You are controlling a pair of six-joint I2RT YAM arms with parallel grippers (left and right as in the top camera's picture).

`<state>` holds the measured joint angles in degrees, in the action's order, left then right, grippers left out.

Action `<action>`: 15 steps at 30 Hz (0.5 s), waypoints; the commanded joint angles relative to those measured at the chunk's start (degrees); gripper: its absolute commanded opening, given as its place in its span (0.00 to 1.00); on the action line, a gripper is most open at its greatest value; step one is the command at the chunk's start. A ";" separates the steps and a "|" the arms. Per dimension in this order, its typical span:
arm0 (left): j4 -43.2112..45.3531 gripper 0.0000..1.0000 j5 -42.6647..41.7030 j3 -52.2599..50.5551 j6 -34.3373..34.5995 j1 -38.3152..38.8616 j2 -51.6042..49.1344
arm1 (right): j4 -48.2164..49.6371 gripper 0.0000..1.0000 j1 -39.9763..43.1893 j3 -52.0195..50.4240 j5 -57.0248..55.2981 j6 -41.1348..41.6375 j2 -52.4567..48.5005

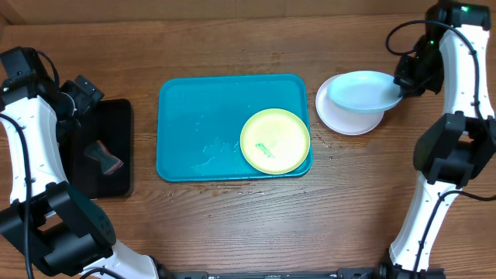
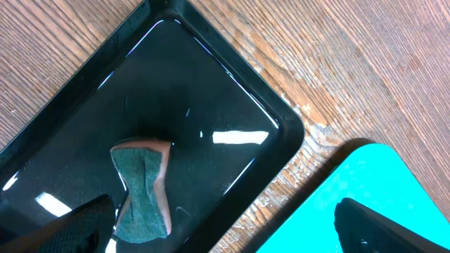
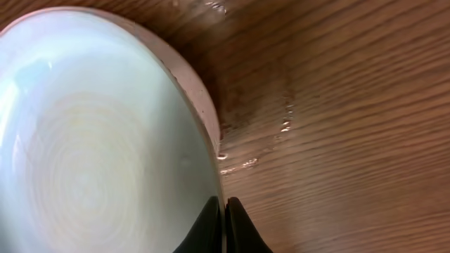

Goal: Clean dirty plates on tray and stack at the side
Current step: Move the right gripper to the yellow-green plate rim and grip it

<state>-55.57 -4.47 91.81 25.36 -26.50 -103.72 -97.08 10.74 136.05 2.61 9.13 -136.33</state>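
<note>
Black fingertips [image 3: 208, 232] of the right gripper [image 3: 225, 226] fill the bottom of the right wrist view, clamped together on the thin rim of a small round pale cyan plastic plate [image 3: 105, 140]. Beneath that plate's edge shows the rim of a small round white plastic plate [image 3: 202, 112], resting on the brown wooden table [image 3: 337, 126]. Whether the two plates touch cannot be told.

From the left wrist, the left gripper [image 2: 232, 228] hangs with its dark fingers [image 2: 84, 225] spread wide at both lower corners, holding nothing. Below lies a glossy black rectangular plastic tray [image 2: 197, 91] carrying a pinch-waisted, green-faced, pink-sided sponge [image 2: 144, 193]. One rounded corner of the large turquoise rectangular plastic tray [image 2: 358, 183] sits just beside it on the wood.

Overhead, the turquoise tray occupies the table's middle. A small round yellow-green plastic plate [image 1: 275, 140] lies in its near right corner, a teal smear [image 1: 266, 146] at the plate's centre. Right of the tray and off it, the pale cyan plate overlaps the far side of the white plate, gripped at its right edge. The black tray sits to the left of the turquoise one, with the spread left gripper over its far end.
</note>
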 commanded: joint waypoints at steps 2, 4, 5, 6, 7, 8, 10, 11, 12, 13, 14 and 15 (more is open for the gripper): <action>-0.02 1.00 0.61 0.17 0.37 -0.07 0.24 | 0.17 0.20 -0.68 0.02 0.96 -0.59 1.73; -0.04 1.00 0.61 0.17 0.37 -0.07 0.24 | 0.02 0.26 -0.72 0.02 0.98 -0.61 1.73; -0.07 1.00 0.59 0.17 0.39 -0.07 0.24 | 0.02 0.28 -0.74 0.02 1.01 -0.59 1.73; -0.11 1.00 0.59 0.17 0.39 -0.04 0.24 | 0.02 0.31 -0.83 0.02 1.46 -0.61 1.73; -0.11 1.00 0.59 0.17 0.39 -0.07 0.24 | 0.02 0.35 -0.96 0.02 2.49 -0.63 1.73; -0.11 1.00 0.59 0.17 0.39 -0.04 0.24 | 0.02 0.37 -1.25 0.00 3.72 -0.66 1.73; -0.09 1.00 0.57 0.17 0.39 -0.07 0.24 | 0.02 0.37 -2.23 -0.09 7.45 -2.38 1.73; -0.09 1.00 0.59 0.17 0.39 -0.07 0.24 | 0.02 0.37 -2.95 -0.09 10.34 -5.18 1.73; -0.09 1.00 0.55 0.17 0.39 -0.07 0.24 | 0.02 0.37 -3.72 -0.09 12.61 -7.80 1.73; -0.09 1.00 0.55 0.17 0.39 -0.07 0.24 | 0.04 0.37 -4.70 -0.09 14.21 -9.99 1.73; -0.09 1.00 0.55 0.17 0.39 -0.07 0.24 | 0.17 0.39 -6.08 -0.09 15.04 -12.20 1.73; -0.09 1.00 0.55 0.17 0.39 -0.04 0.24 | 0.44 0.40 -7.65 -0.09 15.08 -13.88 1.73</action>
<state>-55.59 -4.38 91.81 25.36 -26.50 -103.72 -97.08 7.77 136.05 11.35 3.16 -136.33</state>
